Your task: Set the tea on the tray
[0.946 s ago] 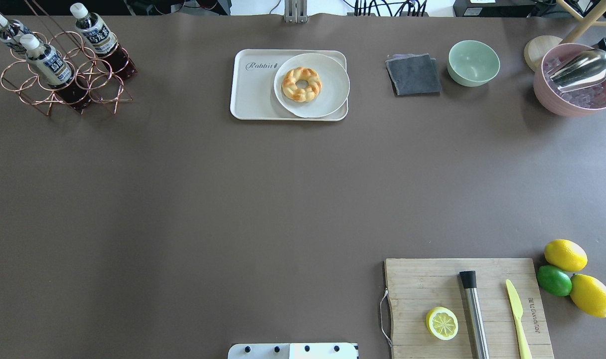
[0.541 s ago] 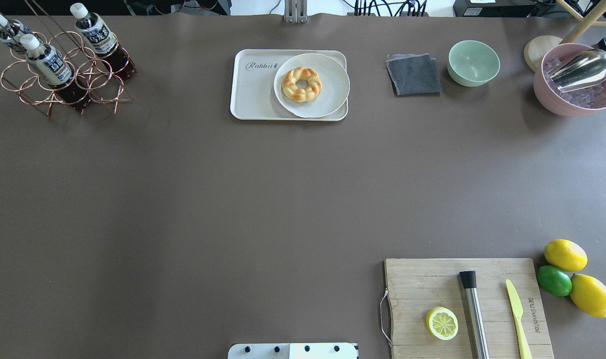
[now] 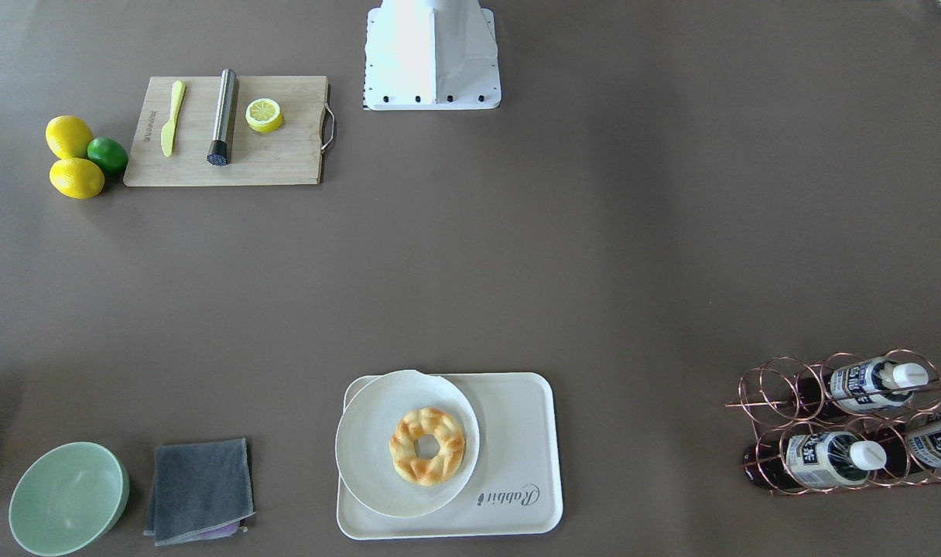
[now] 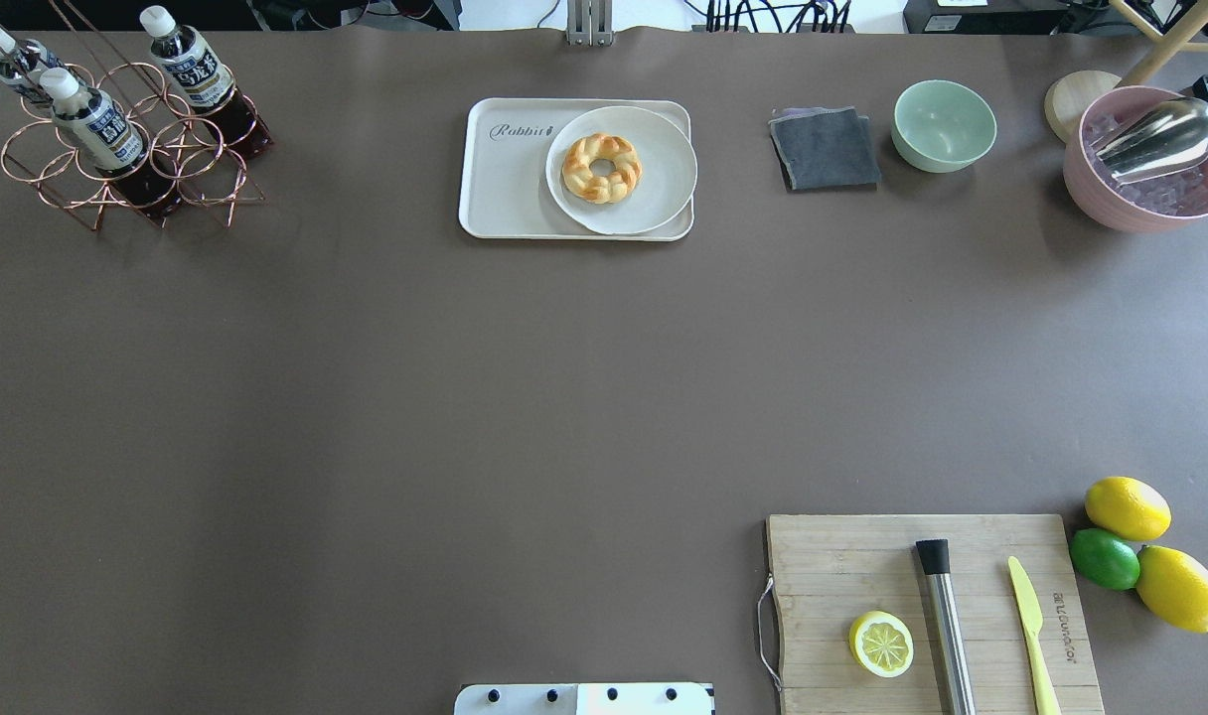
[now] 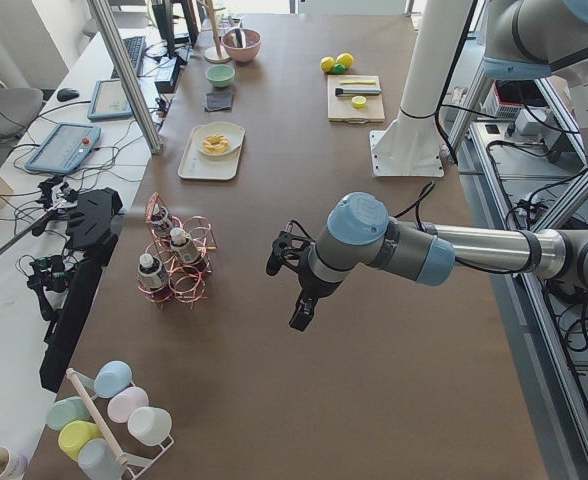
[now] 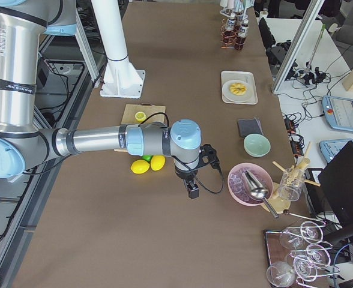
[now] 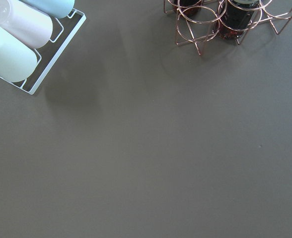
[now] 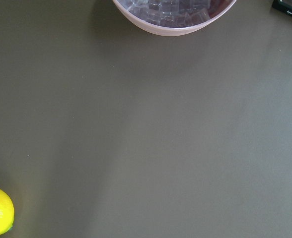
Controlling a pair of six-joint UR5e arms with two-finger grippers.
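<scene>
Three tea bottles (image 4: 97, 124) with white caps stand slanted in a copper wire rack (image 4: 127, 149) at the far left; they also show in the front view (image 3: 826, 458). The cream tray (image 4: 510, 189) with "Rabbit" script lies at the far middle and carries a white plate (image 4: 654, 194) with a braided doughnut (image 4: 601, 167). My left gripper (image 5: 299, 305) hangs over bare table near the rack in the exterior left view; I cannot tell if it is open. My right gripper (image 6: 193, 191) hangs near the pink bowl in the exterior right view; I cannot tell its state either.
A grey cloth (image 4: 825, 149), green bowl (image 4: 944, 124) and pink ice bowl (image 4: 1150, 164) with a scoop sit at the far right. A cutting board (image 4: 842, 566) holds a lemon half, muddler and knife; lemons and a lime (image 4: 1106, 558) lie beside it. Cups (image 7: 17, 39) lie in a rack.
</scene>
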